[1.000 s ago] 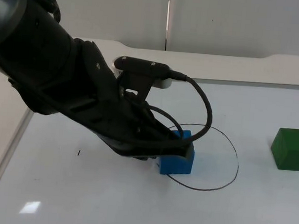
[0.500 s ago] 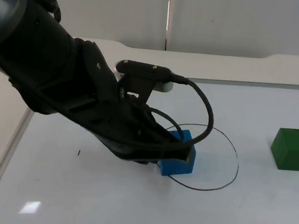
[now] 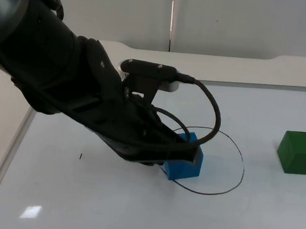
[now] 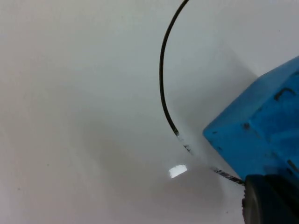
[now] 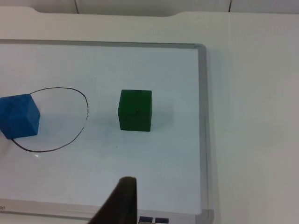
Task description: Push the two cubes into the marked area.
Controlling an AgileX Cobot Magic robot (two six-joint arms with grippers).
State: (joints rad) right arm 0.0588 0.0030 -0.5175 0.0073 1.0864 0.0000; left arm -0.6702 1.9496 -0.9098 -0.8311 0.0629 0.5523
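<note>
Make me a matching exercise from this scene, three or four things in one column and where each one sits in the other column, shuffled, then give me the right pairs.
Things:
1. blue cube
2. green cube
3. left claw
4. drawn black outline

Places:
A. well outside the marked area, toward the right arm's side
B. against the blue cube
C. on the white table, ringing the marked area
D. straddling the edge of the marked area

Pairs: 1-D, 2-A, 3-B, 4-C
</note>
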